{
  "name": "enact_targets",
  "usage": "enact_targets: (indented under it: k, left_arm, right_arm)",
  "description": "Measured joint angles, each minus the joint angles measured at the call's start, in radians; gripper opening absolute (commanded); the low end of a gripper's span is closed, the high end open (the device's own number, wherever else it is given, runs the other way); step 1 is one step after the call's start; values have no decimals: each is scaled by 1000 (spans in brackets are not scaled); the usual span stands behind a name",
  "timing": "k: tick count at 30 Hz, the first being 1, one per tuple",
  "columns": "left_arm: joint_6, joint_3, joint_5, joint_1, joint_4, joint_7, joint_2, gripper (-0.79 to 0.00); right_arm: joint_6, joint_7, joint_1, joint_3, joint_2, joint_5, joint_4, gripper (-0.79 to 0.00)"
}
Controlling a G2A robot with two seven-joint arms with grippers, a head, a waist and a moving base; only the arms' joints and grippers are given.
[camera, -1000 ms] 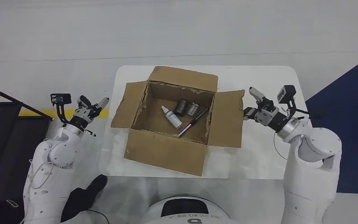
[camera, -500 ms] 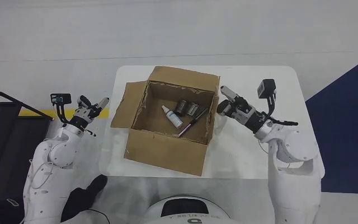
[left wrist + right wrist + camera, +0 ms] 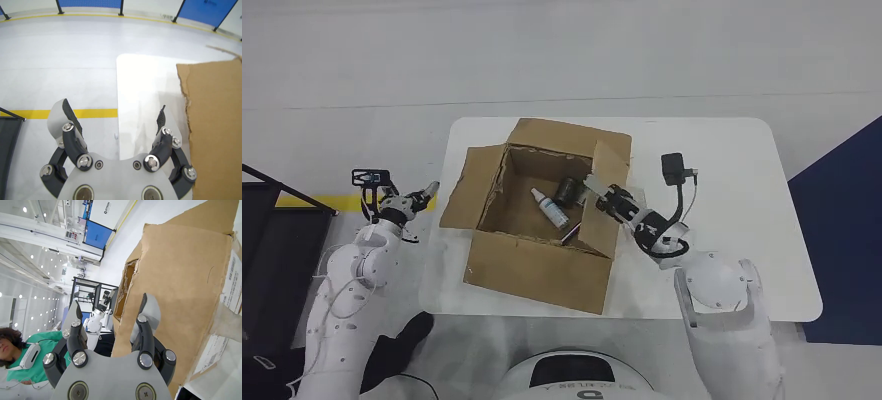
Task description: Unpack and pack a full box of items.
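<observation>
An open cardboard box (image 3: 542, 265) stands on the white table (image 3: 722, 200). Inside lie a white bottle (image 3: 549, 208), dark cans (image 3: 568, 188) and a thin pen (image 3: 571, 233), partly hidden. My right gripper (image 3: 599, 190) (image 3: 110, 303) is open at the box's right flap (image 3: 610, 160) (image 3: 179, 275). That flap stands raised, its torn edge between the fingers. My left gripper (image 3: 423, 194) (image 3: 114, 103) is open and holds nothing. It hovers over the table's left edge, beside the left flap (image 3: 464, 185) (image 3: 213, 113).
The table to the right of the box is bare (image 3: 742, 250). A black frame (image 3: 267, 185) and a yellow floor line (image 3: 90, 113) lie off the table's left side.
My right arm swung left from the table's right side to the box, and the right flap rose from lying flat to standing up. My left arm shifted slightly toward the table.
</observation>
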Motion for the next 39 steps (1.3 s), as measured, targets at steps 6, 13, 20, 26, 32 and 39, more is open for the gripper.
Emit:
enact_targets:
  k: [6, 13, 20, 26, 32, 39]
  left_arm:
    - [18, 70, 157, -38, 50, -8, -1, 0]
    - [-15, 105, 179, -70, 100, -11, -4, 0]
    - [-55, 122, 166, -90, 134, -29, -5, 0]
    - [-153, 103, 73, -73, 110, -18, -2, 0]
    - [-286, 17, -96, -10, -8, -101, 14, 0]
    - [-344, -56, -174, 93, -210, -151, 28, 0]
  right_arm:
    - [49, 12, 32, -31, 7, -56, 15, 0]
    - [70, 28, 49, -62, 16, -97, 33, 0]
    - [111, 25, 85, -89, 22, -133, 81, 0]
    - [238, 21, 135, -131, 24, -230, 120, 0]
    - [280, 35, 152, -135, 28, -244, 121, 0]
    - [256, 17, 128, -119, 34, -224, 91, 0]
